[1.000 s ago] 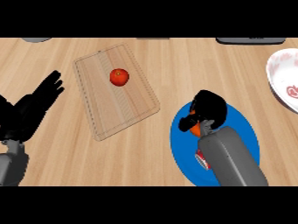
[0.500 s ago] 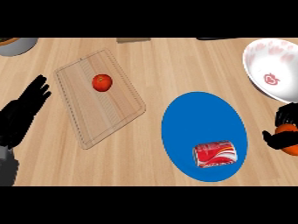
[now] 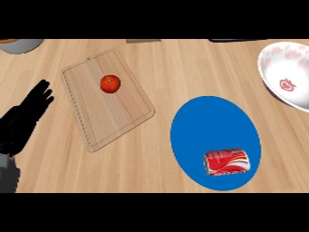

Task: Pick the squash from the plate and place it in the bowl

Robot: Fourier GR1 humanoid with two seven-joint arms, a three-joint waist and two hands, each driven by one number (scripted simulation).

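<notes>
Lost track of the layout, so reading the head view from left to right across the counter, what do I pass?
Left hand → cutting board with the tomato on it → blue plate carrying the red can → white bowl.

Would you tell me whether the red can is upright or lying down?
Lying down: the red can rests on its side on the blue plate.

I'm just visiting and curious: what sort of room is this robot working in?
Most likely a kitchen: a wooden counter holds a cutting board with a tomato on it, a white bowl, and a blue plate carrying a red can.
</notes>
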